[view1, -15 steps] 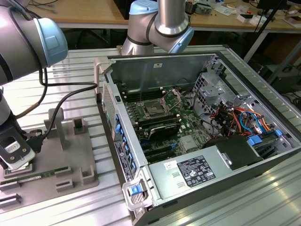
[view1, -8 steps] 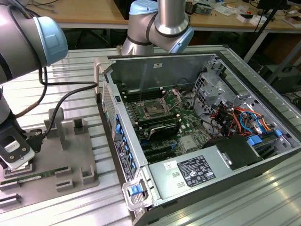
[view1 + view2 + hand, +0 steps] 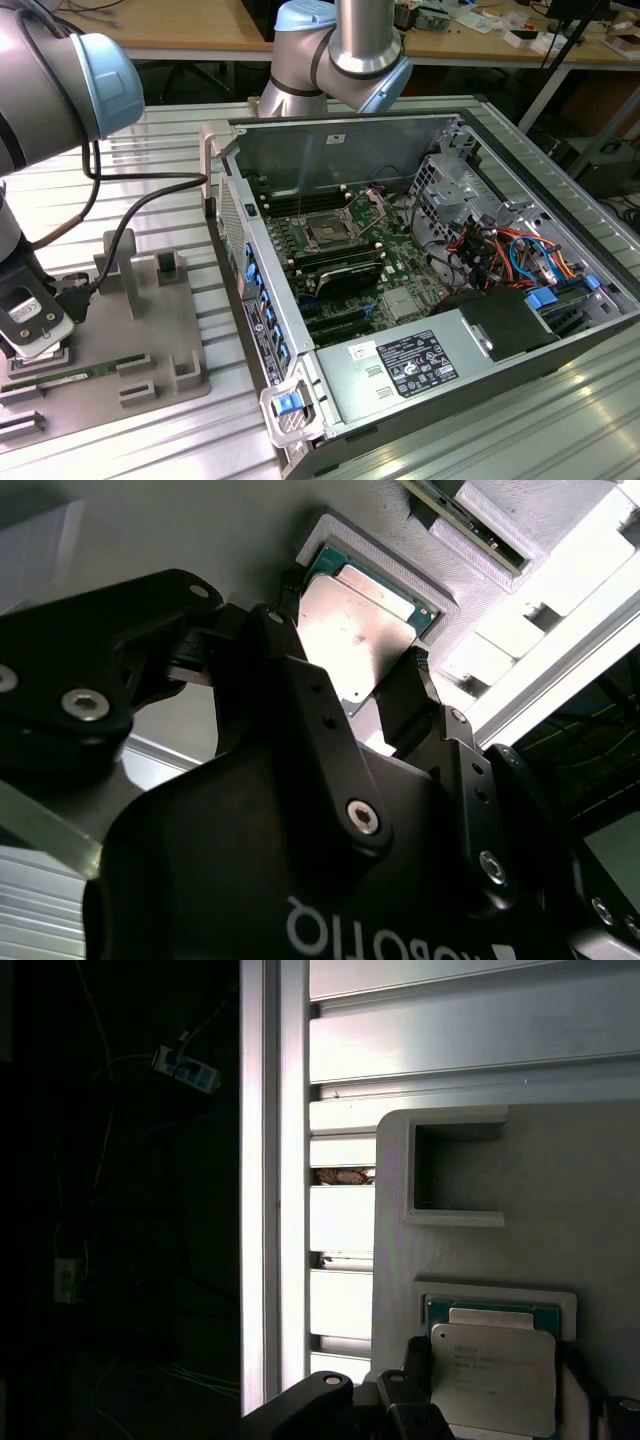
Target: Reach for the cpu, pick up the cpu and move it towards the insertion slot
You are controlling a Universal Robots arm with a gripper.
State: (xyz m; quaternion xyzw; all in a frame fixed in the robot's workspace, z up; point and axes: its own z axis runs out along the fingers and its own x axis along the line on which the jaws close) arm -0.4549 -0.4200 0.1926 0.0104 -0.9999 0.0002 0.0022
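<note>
An open computer case [image 3: 340, 145] takes up the centre and right of the exterior view, lying on a slatted metal table [image 3: 160, 150] with its green motherboard [image 3: 400, 265] facing up. The grey robot arm [image 3: 50, 90] with pale blue joint caps enters at the upper left of the frame and bends down towards the lower left corner. Under it, at the left of the case and well apart from the board, rests a flat grey tray [image 3: 140, 320] with raised blocks and recesses. Near the middle of the motherboard sits the insertion slot [image 3: 328, 230], a square socket with a dark brownish centre inside a shiny metal frame. The gripper [image 3: 38, 345] is down at the tray's end nearest the exterior view's left. A long thin green memory stick [image 3: 70, 372] lies in the tray just beside it. In both wrist views the gripper [image 3: 350, 628] [image 3: 497, 1360] is lowered around the cpu [image 3: 360, 615] [image 3: 495, 1380], a small silvery square chip with a green edge. The chip lies flat in a shallow square recess of the tray [image 3: 500, 1220]. Whether the tool is clamped on the chip or merely set about it cannot be told.
</note>
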